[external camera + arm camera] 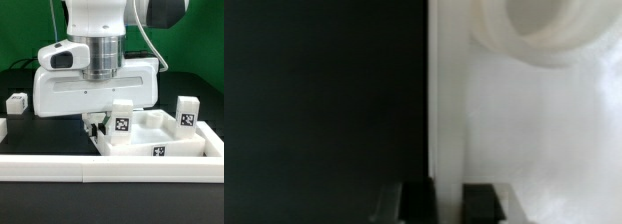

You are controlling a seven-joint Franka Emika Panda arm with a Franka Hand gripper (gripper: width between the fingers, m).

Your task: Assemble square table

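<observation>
Nearest me, the long white border rail (60, 165) is running across the front of the black surface (40, 135). Just behind it, toward the exterior view's right, the square white tabletop (135, 150) is lying flat, its front wall showing a black-and-white tag. I am seeing one tagged leg (121, 118) standing upright at the tabletop's near corner on the exterior view's left, and a second leg (187, 112) standing upright at its near corner on the right. A third leg (15, 101) is lying loose on the surface, well apart at the exterior view's left.

The arm is reaching straight down, and the claw (97, 125) is sitting at the tabletop's edge on the exterior view's left. Through the wrist view I am watching the dark fingers (486, 200) of the claw (446, 195) pressing together on the tabletop's thin raised rim (434, 100), with white plastic on one side of it and the black surface on the other.
</observation>
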